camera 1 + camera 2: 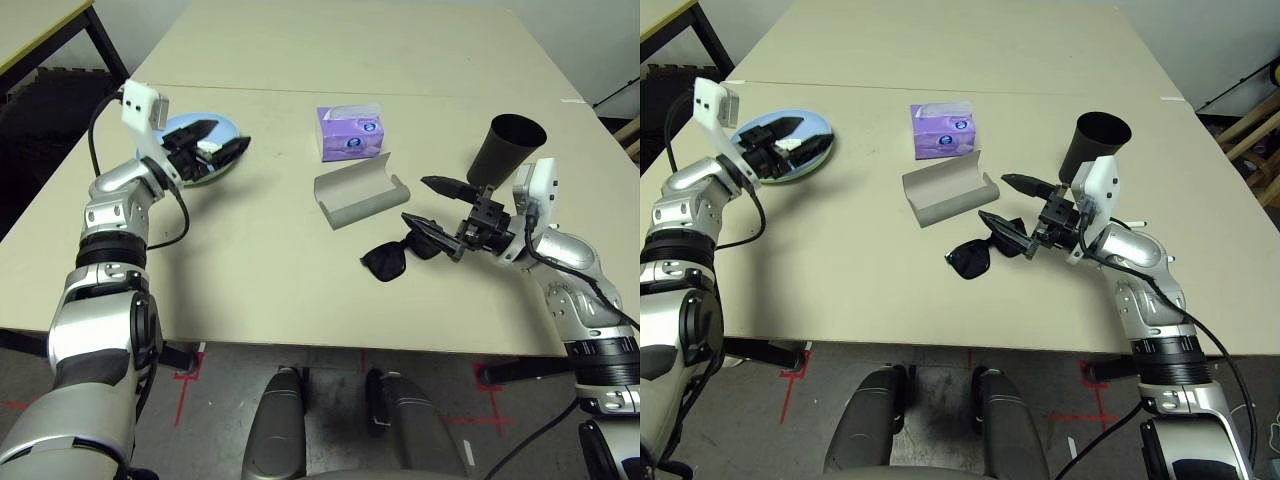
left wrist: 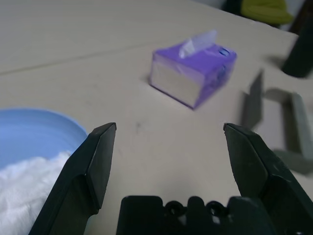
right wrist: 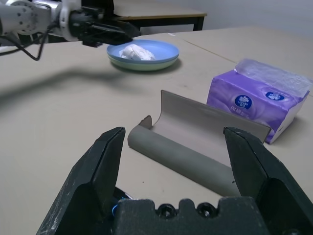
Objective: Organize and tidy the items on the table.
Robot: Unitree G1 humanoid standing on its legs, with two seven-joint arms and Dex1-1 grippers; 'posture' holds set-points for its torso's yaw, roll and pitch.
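Note:
A light blue plate on a pale green one (image 3: pixel 161 53) sits at the table's left, with crumpled white tissue (image 3: pixel 133 51) on it. My left gripper (image 1: pixel 222 140) hovers open just over the plates' near rim, nothing between its fingers. Mid-table lies the open grey glasses case (image 1: pixel 358 195), and the purple tissue box (image 1: pixel 350 133) stands behind it. Black sunglasses (image 1: pixel 388 262) lie in front of the case. My right gripper (image 1: pixel 415 200) is open just right of them, above one temple arm. The black cup (image 1: pixel 505 148) stands behind that wrist. A thin white pen (image 1: pixel 1137 222) shows beside it.
The beige table (image 1: pixel 260 290) has bare surface between the plates and the case, and along its front edge. A seam crosses the tabletop behind the tissue box. A yellow-edged table (image 1: pixel 40 30) stands off the far left corner.

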